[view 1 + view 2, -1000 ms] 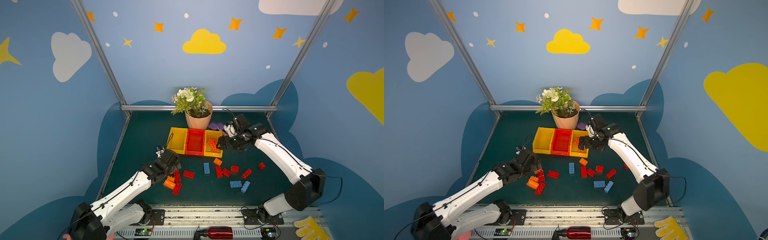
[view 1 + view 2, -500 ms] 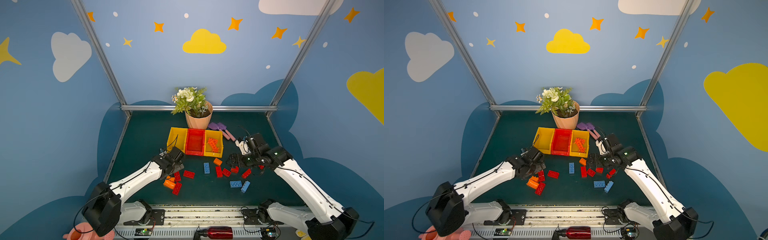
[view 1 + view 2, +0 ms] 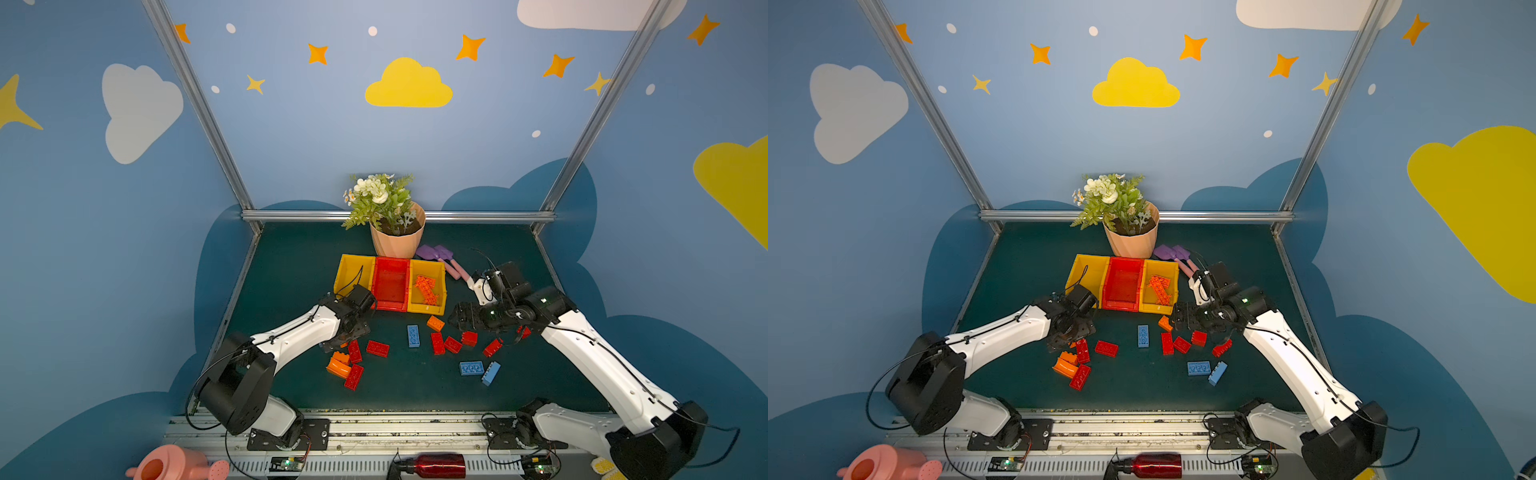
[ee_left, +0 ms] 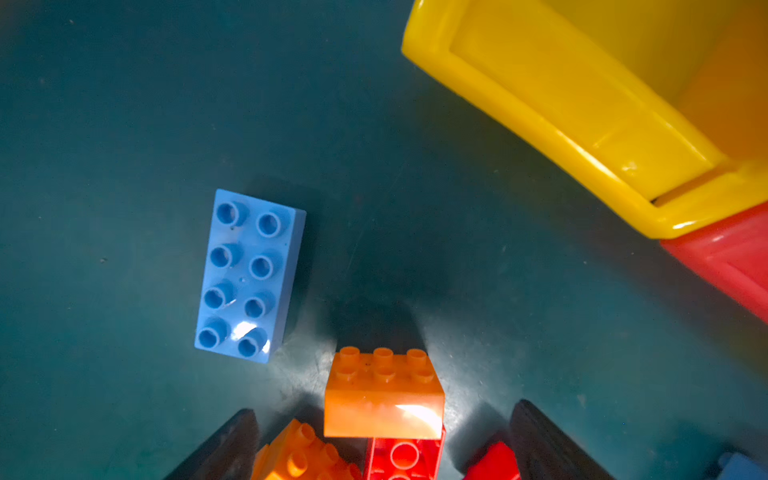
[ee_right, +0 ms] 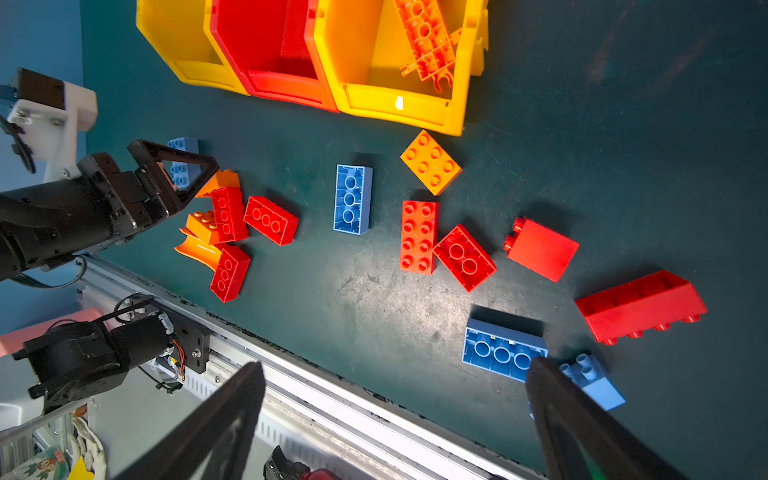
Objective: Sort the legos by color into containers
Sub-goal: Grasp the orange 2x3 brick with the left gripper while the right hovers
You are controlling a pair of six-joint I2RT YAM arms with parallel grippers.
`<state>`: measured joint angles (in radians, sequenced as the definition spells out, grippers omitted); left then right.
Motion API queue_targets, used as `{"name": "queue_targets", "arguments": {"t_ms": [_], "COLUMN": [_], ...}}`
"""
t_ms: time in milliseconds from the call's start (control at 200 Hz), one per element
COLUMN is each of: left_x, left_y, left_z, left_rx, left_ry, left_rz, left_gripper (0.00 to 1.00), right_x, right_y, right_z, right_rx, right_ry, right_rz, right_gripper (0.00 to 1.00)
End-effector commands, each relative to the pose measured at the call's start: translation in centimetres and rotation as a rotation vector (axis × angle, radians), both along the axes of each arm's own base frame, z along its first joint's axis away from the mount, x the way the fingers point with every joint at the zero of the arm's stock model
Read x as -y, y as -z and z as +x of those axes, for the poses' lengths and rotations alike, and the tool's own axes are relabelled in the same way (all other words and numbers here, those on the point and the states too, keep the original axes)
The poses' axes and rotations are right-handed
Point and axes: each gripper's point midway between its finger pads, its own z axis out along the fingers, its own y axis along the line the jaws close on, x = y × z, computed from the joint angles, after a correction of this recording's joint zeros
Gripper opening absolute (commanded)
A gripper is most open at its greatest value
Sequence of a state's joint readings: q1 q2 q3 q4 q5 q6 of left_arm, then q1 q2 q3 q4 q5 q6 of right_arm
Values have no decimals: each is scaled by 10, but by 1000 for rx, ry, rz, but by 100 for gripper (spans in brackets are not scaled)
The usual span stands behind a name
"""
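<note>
1. The right arm came off the right yellow bin (image 3: 428, 309) and swung back to the near side. The right gripper (image 5: 395, 363) hovered over the loose legos (image 3: 437, 343), just right of the orange square brick (image 3: 435, 323). Its jaws were spread wide with nothing between them.
2. Reading: the drop-off was done. The orange pieces (image 3: 427, 287) lay in that bin. The arm looked free for another pick, probably the orange square brick.
3. The left arm re-posed its elbow and its wrist crept slightly farther in over the near-left pile. The left gripper (image 4: 384, 409) straddled an orange brick (image 4: 382, 395) resting on a lower red brick (image 4: 401, 457). The fingers (image 4: 224, 449) were released, with gaps on both sides, so no grasp had been made yet.
4. The red bin (image 3: 390, 306) and left yellow bin (image 3: 353, 270) looked empty. All the red and blue legos lay on the mat (image 3: 299, 270), so sorting was at an early stage.
5. Hidden or cut off:
   - The left gripper's tips sat under its own wrist in both top views.
   - The light blue brick (image 4: 249, 274) beside them showed only in the wrist views.
   - A half-hidden red brick (image 3: 524, 331) lay mostly behind the right arm.
   - The far ends of all three bins were cut off in the right wrist view.
</note>
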<state>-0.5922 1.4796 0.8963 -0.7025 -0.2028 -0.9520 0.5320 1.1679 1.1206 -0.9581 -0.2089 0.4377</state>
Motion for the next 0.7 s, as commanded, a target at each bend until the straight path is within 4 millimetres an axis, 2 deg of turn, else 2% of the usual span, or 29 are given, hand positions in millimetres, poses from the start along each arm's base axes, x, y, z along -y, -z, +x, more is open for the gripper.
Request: {"name": "queue_targets", "arguments": {"t_ms": [0, 100, 385, 691], "left_x": [-4, -3, -1, 0], "left_y": [8, 12, 28, 38], "left_z": [-2, -1, -3, -5], "left_rx": [-19, -25, -65, -84], "left_ry": [2, 7, 21, 15], "left_rz": [-9, -14, -5, -12], "left_gripper": [92, 90, 75, 72], "right_x": [-6, -8, -6, -4], "right_y": [-6, -3, 2, 6], "right_z": [8, 11, 14, 11], "right_rx": [17, 4, -8, -24], "right_ry": [-3, -5, -5, -6], "right_rz": [12, 0, -26, -39], "right_gripper": [96, 96, 96, 96]}}
